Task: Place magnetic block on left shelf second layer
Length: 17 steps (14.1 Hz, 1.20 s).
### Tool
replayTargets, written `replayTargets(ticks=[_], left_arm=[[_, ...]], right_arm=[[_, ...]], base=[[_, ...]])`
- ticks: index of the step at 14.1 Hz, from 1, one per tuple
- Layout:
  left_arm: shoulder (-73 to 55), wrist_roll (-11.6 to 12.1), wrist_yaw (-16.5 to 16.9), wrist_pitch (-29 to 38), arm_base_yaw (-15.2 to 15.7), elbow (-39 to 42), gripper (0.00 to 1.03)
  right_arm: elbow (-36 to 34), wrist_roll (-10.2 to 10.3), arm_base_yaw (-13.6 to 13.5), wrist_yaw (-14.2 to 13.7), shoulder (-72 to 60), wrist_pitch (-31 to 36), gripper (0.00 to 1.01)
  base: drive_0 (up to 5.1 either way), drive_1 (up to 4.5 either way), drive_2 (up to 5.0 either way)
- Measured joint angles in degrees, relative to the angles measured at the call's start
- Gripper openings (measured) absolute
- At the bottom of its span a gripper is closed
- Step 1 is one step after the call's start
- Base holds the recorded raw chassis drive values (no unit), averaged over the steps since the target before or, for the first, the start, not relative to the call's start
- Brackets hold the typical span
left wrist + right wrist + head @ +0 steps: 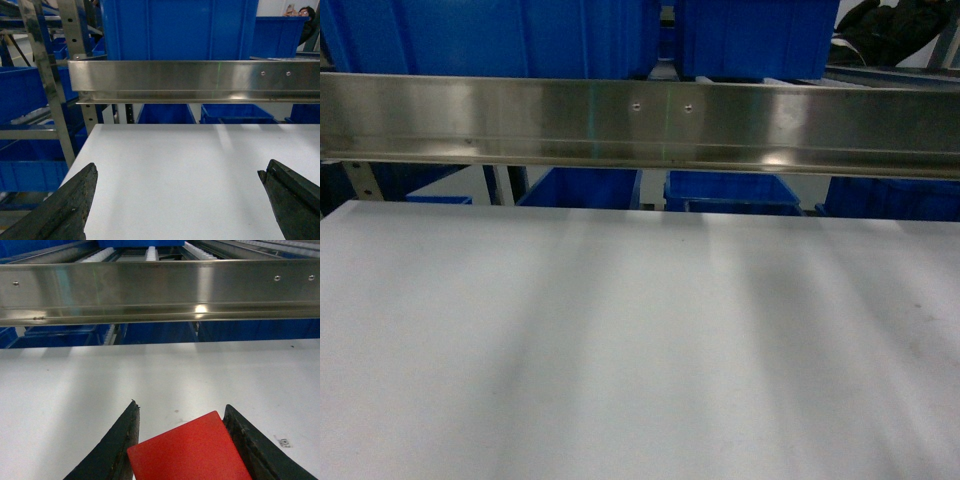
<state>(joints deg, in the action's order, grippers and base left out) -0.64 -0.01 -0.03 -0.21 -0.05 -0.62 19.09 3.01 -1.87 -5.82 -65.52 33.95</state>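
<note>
The right gripper (182, 440) is clamped on the magnetic block (190, 452), the red cube sitting between its two dark fingers (112, 450) and showing only in the right wrist view, low over the white tabletop (75, 385). The left gripper (180, 200) hangs wide and empty above the same table, near its left edge. Neither arm appears in the head view.

Straight ahead of the block runs the polished steel rail (160, 290) fronting the rack, with white rollers (152, 252) visible beyond it. In the left wrist view a large blue crate (180, 30) stands on the tier above that rail, beside the perforated uprights (72, 30); the left shelf looks to be the separate rack of blue bins to the left of them.

The main hazard, as I judge it, is the rail: a forward reach without enough lift would drive the block or fingers into its front face. The block also has to travel left across the table, so the idle left gripper could be in the way. A release short of the left shelf would drop the cube onto the table or off its edge. A magnetic block may also snatch toward the steel if carried close.
</note>
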Motion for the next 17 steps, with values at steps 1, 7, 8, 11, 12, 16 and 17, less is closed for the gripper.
replayTargets(ticks=[1,7,8,11,12,16,17], left_arm=[[0.02,0.02,0.02,0.09,0.0,0.0,0.98],[0.02,0.02,0.0,0.02,0.0,0.0,0.98],[0.02,0.0,0.0,0.02,0.0,0.0,0.98],[0.0,0.02,0.0,0.02,0.0,0.0,0.98],[0.02,0.0,0.0,0.02,0.0,0.0,0.98],[0.0,0.0,0.02,0.17,0.0,0.0,0.98],[0.0,0.0,0.0,-0.09,0.0,0.0,0.98]], right_arm=[[0.0,0.0,0.0,0.0,0.0,0.07,0.43],[0.0,0.0,0.0,0.02,0.0,0.11,0.43],[0.0,0.0,0.0,0.02,0.0,0.02,0.43],[0.0,0.0,0.0,0.02,0.0,-0.04,0.43],[0.0,0.0,0.0,0.02,0.0,-0.04,0.43],[0.0,0.0,0.0,0.0,0.0,0.0,0.43],[0.0,0.0,0.0,0.02,0.0,-0.04,0.43]], base=[[-5.0,2.42,2.4],[-5.0,2.45,2.4],[-5.1,2.36,2.4],[-5.0,2.42,2.4],[-5.0,2.41,2.4],[-5.0,2.43,2.4],[-4.8,2.56,2.6]])
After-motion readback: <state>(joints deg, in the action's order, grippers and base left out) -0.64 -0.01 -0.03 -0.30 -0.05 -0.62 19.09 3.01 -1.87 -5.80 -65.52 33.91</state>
